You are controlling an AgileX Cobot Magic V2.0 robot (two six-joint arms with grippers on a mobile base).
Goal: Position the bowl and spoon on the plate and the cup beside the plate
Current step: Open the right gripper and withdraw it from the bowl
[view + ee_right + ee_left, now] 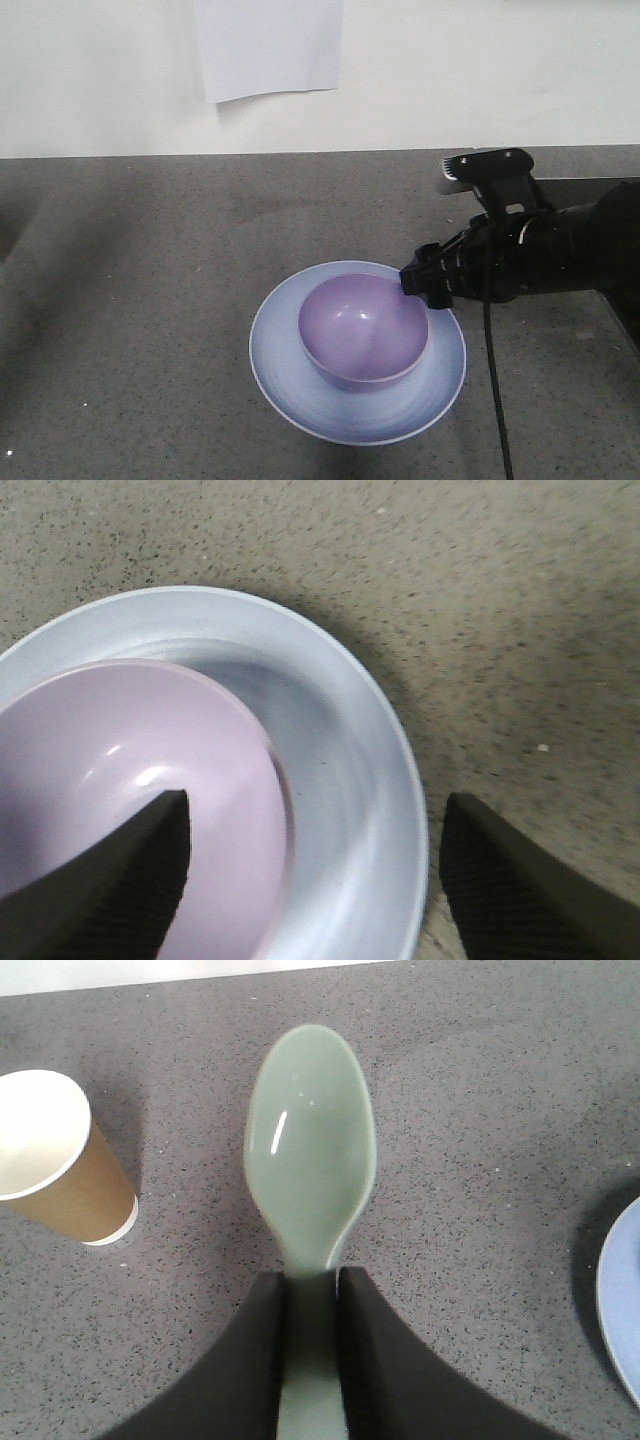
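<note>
Front view: we get bare counter (130,300) left of and behind the plate (285,390) — open passage there. The bowl (362,335) fills the plate's middle, only a ring of rim free. The right gripper (415,283) crowds the bowl's right edge, jaws spread. Left wrist view: we see the cup (60,1160) standing left of the spoon (312,1150) in the left gripper (312,1360) — bare gaps on both sides.

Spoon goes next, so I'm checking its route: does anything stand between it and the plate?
Only bare counter lies between the spoon and the plate; the cup is on the other side. The right gripper hangs by the bowl on the plate.
</note>
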